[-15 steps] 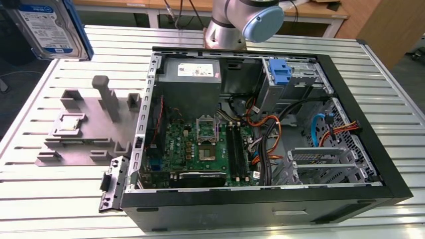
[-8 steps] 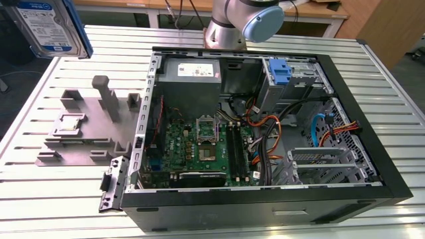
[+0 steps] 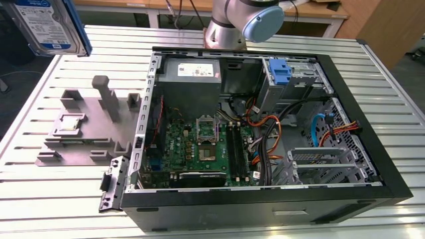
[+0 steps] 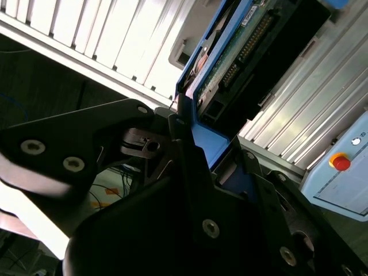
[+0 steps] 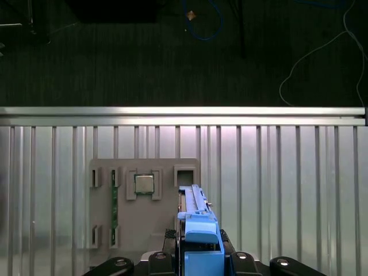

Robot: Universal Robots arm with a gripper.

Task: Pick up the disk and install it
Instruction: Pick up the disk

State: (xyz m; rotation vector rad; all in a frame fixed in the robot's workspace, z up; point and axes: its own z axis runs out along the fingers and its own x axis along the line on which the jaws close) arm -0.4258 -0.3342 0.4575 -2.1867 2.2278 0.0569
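Aloft, disk edge-up in gripper, closed tight on its blue carrier, well above grey fixture.

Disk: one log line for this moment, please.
stage: disk held aloft | pincer: shut on disk's blue frame | place: over grey holder | computer case: open, disk not in it

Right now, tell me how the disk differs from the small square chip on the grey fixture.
The disk is clamped in the tool, up off the table; the chip lies flat in a recess of the grey fixture. The disk has a blue frame and a white-and-blue label; the chip is bare silver. The disk is oblong, the chip square. Both are outside the computer case.
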